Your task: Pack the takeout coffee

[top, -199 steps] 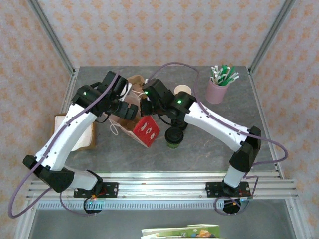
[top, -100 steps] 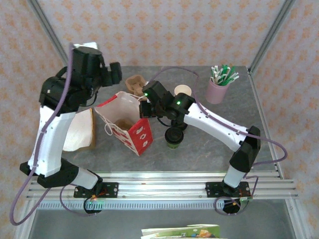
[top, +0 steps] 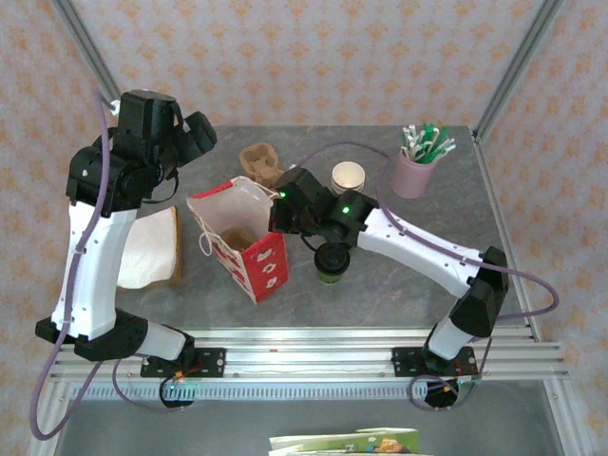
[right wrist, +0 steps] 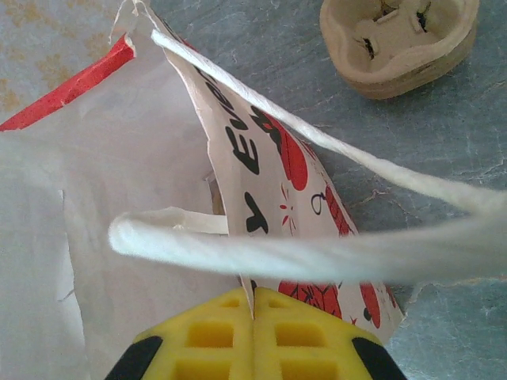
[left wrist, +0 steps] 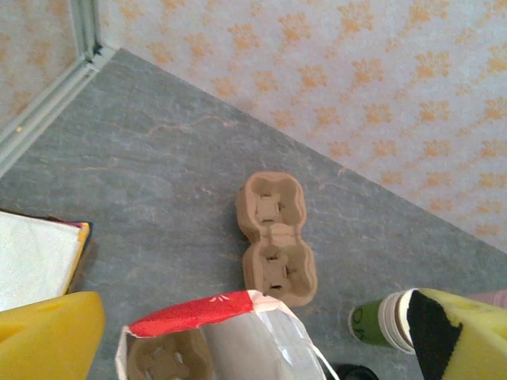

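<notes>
The takeout coffee (top: pixel 332 261), a green cup with a black lid, stands upright just right of the red-and-white paper bag (top: pixel 242 245). The bag stands open with a brown cup carrier inside it (left wrist: pixel 162 360). My right gripper (top: pixel 275 215) is shut on the bag's right rim; the wrist view shows its yellow pads (right wrist: pixel 226 336) pinching the paper edge (right wrist: pixel 253 305), with the white string handle (right wrist: pixel 317 247) across the front. My left gripper (top: pixel 197 133) is raised at the back left, open and holding nothing, and looks down on the bag (left wrist: pixel 214 317) between its yellow fingers (left wrist: pixel 47 336).
A second brown cup carrier (top: pixel 261 161) lies behind the bag. A lidless green cup (top: pixel 349 177) and a pink holder of straws (top: pixel 415 171) stand at the back right. A stack of white napkins (top: pixel 152 249) lies left of the bag. Metal frame posts bound the table.
My left arm has lifted away from the bag to the back left. The bag now stands upright and open. My right gripper keeps its hold on the rim.
</notes>
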